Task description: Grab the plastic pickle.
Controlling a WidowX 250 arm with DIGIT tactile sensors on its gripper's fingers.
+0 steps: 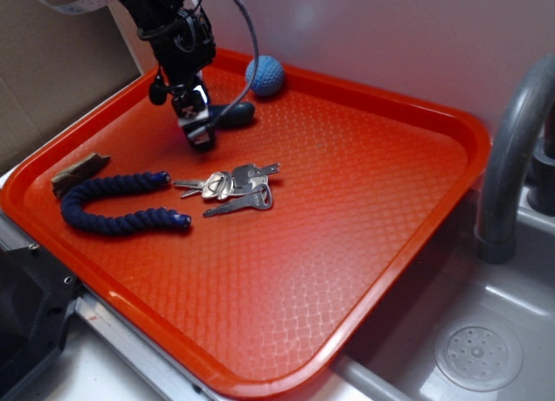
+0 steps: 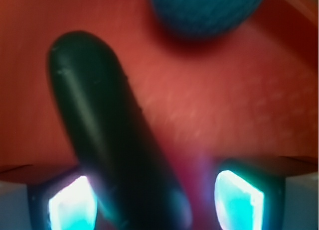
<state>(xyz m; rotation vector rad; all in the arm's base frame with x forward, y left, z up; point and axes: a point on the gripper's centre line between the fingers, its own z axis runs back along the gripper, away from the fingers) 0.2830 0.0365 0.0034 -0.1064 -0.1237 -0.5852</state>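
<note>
The plastic pickle [image 1: 232, 115] is a dark, smooth sausage shape lying on the red tray [image 1: 390, 210] near its back left. My gripper [image 1: 200, 139] stands over the pickle's left end, fingers down at the tray. In the wrist view the pickle [image 2: 107, 125] runs from upper left down between my gripper [image 2: 155, 202]. Its near end sits close to the left finger [image 2: 72, 202]. A strip of tray shows between it and the right finger [image 2: 238, 197]. The jaws are open around it, not closed on it.
A blue dimpled ball [image 1: 264, 75] rests just behind the pickle, near the tray's back rim. A bunch of keys [image 1: 230, 188], a navy braided rope [image 1: 113, 206] and a brown scrap [image 1: 78, 171] lie in front. A faucet [image 1: 512, 158] and sink [image 1: 477, 356] are on the right.
</note>
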